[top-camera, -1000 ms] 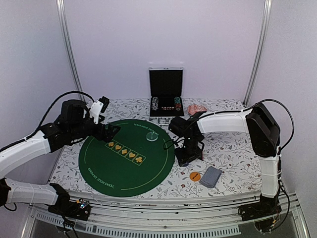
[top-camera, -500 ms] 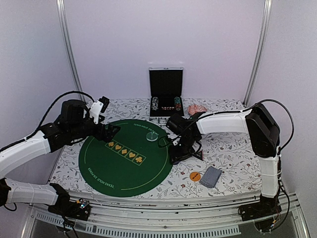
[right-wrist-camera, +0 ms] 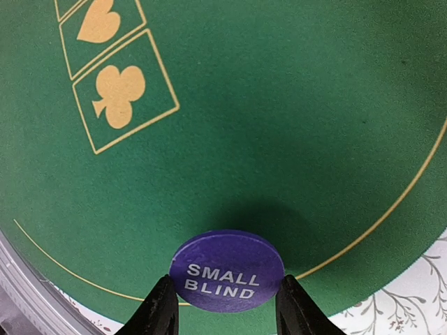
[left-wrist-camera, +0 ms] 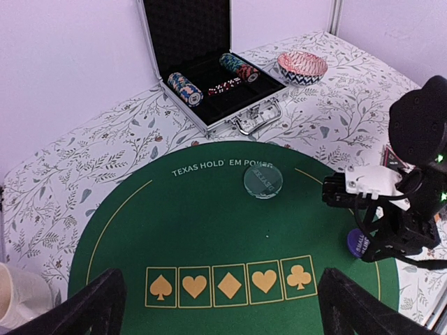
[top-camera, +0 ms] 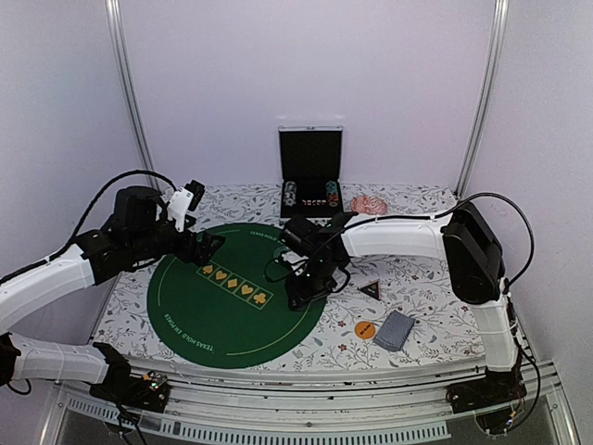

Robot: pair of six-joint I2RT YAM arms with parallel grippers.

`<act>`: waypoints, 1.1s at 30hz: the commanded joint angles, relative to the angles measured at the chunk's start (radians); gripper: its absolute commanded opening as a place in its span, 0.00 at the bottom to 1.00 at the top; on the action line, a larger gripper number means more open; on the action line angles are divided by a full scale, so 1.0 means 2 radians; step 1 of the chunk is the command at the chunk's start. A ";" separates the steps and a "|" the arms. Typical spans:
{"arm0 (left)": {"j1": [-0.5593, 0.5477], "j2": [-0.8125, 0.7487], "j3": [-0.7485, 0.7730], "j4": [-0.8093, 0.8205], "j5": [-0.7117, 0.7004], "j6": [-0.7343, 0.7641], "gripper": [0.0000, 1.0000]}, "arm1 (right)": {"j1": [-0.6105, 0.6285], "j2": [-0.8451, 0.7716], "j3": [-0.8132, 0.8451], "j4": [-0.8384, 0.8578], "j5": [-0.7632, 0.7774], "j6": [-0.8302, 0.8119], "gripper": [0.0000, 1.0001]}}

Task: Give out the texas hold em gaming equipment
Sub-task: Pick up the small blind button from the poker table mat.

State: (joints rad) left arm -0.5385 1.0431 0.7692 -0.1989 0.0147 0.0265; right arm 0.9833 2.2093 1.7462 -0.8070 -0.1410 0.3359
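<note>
Three small round discs are showing: one dark purple disc lettered SMALL BLIND [right-wrist-camera: 227,271], one orange disc [top-camera: 365,329] and one clear pale disc [left-wrist-camera: 263,181]. One stack of grey-blue-backed playing cards [top-camera: 396,329] and one small black triangular marker [top-camera: 370,288] are lying on the bench [top-camera: 435,278]. One round green felt mat [top-camera: 185,306] is bearing five gold suit boxes [left-wrist-camera: 230,285]. One open silver case [left-wrist-camera: 188,28] is holding two rows of chips [left-wrist-camera: 185,88]. One patterned bowl [left-wrist-camera: 302,66] is standing apart.
</note>
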 commanded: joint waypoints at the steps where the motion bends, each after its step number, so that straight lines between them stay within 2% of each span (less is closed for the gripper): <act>1: 0.003 0.000 -0.005 0.005 0.002 0.004 0.98 | 0.018 0.024 0.026 -0.010 -0.006 -0.012 0.35; 12: 0.004 -0.008 -0.005 0.006 -0.016 0.003 0.98 | 0.052 0.036 0.046 -0.020 -0.008 -0.021 0.35; 19: 0.010 -0.013 -0.002 0.000 -0.043 0.003 0.98 | 0.079 0.057 0.074 0.007 -0.027 -0.012 0.34; 33: 0.035 -0.027 -0.003 0.001 -0.051 -0.005 0.98 | 0.122 0.141 0.170 -0.002 0.025 0.033 0.33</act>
State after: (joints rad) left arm -0.4858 1.0061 0.7692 -0.2001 -0.0860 0.0254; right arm 1.1976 2.4126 2.0304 -0.8188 -0.1196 0.3622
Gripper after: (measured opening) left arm 0.982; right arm 0.445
